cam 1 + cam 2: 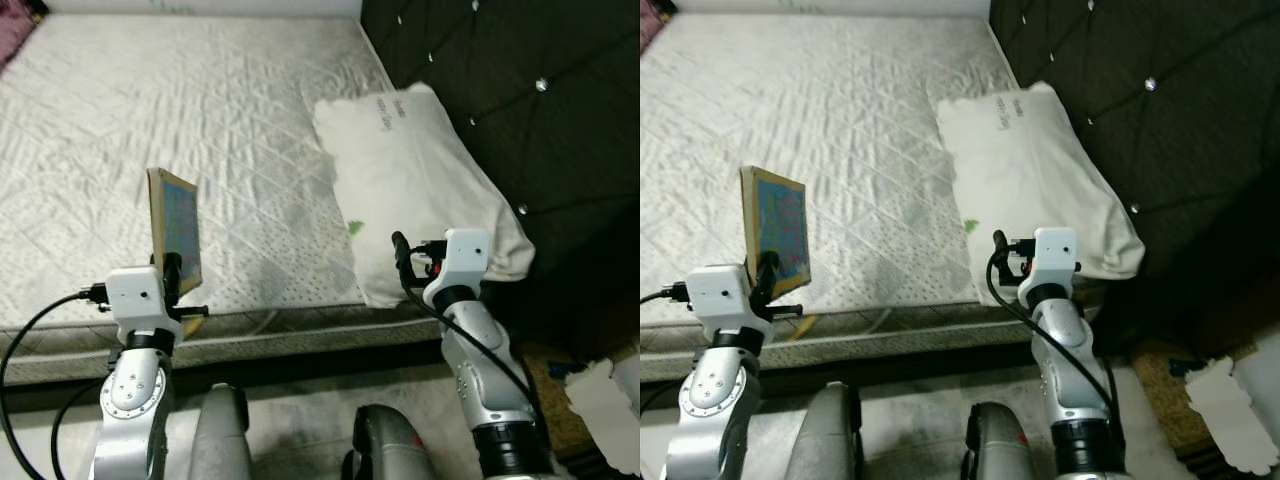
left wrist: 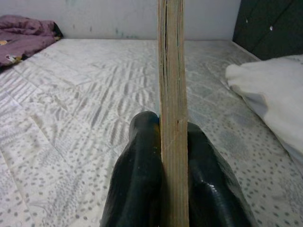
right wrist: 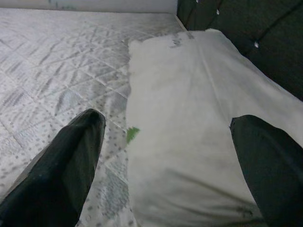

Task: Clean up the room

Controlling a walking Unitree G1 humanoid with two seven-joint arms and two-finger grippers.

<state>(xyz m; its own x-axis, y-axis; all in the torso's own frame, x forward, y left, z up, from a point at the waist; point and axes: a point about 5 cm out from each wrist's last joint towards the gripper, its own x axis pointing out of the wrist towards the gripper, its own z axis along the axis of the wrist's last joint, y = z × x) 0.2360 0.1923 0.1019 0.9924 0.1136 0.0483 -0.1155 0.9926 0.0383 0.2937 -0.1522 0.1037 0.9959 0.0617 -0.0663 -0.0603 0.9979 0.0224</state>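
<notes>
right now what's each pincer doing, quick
Left pincer: shut on the book, held upright over the mattress.
Right pincer: open, holding nothing, pointed at the pillow.

Head eyes look down over the mattress; wrist cameras skim it, sharing the pillow.

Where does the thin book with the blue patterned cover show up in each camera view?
Left eye view: thin book with the blue patterned cover, upright, left of centre, in the left gripper.
Right eye view: far left.
Left wrist view: edge-on, centre.
Right wrist view: not in it.
Shared landmark: white pillow by the dark headboard.
</notes>
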